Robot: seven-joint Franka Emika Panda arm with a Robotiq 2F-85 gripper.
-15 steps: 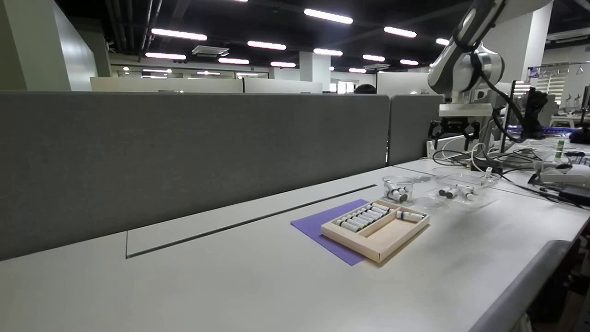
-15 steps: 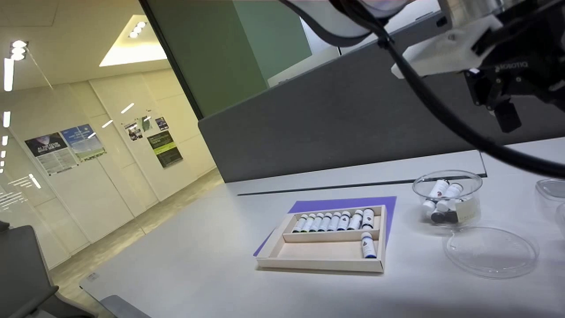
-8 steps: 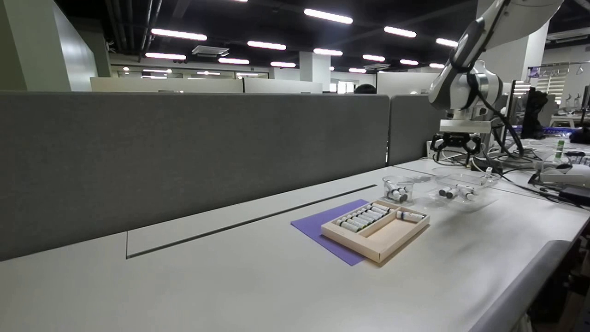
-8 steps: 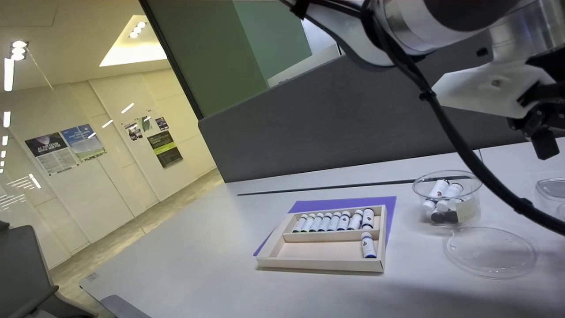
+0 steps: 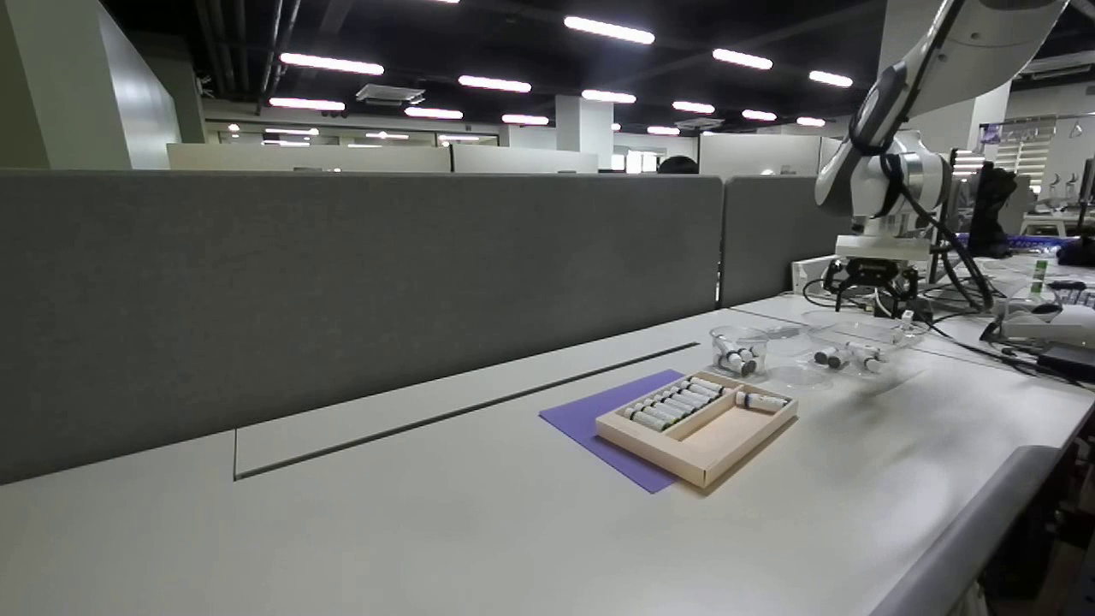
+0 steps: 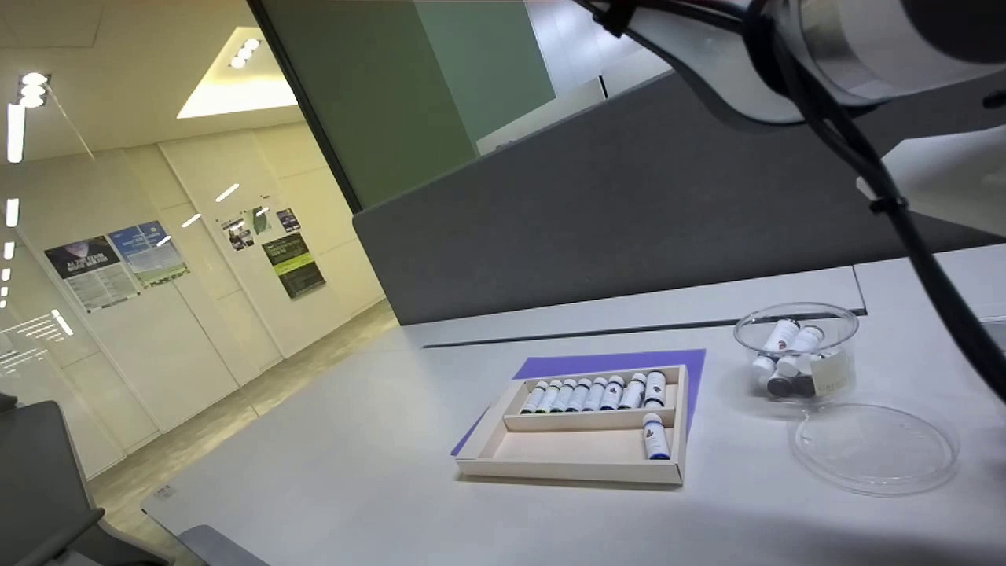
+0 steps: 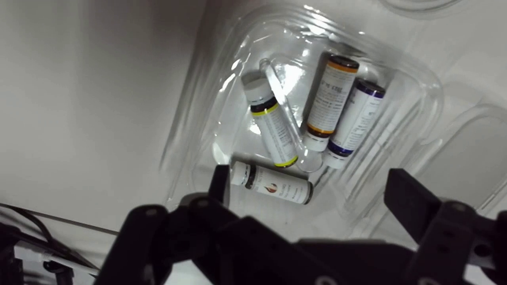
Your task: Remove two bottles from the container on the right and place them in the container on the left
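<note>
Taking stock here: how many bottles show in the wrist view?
4 in the clear tray: yellow-banded bottle left, orange-banded bottle and blue-banded bottle right, flame-logo bottle below. The gripper may hide more.

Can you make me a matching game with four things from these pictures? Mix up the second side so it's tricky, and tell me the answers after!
1. gripper
2. wooden box
3. plastic tray
4. sheet

A. purple
B. see-through
C. open
D. split into two compartments

Right pairs: 1-C, 2-D, 3-B, 4-A
</note>
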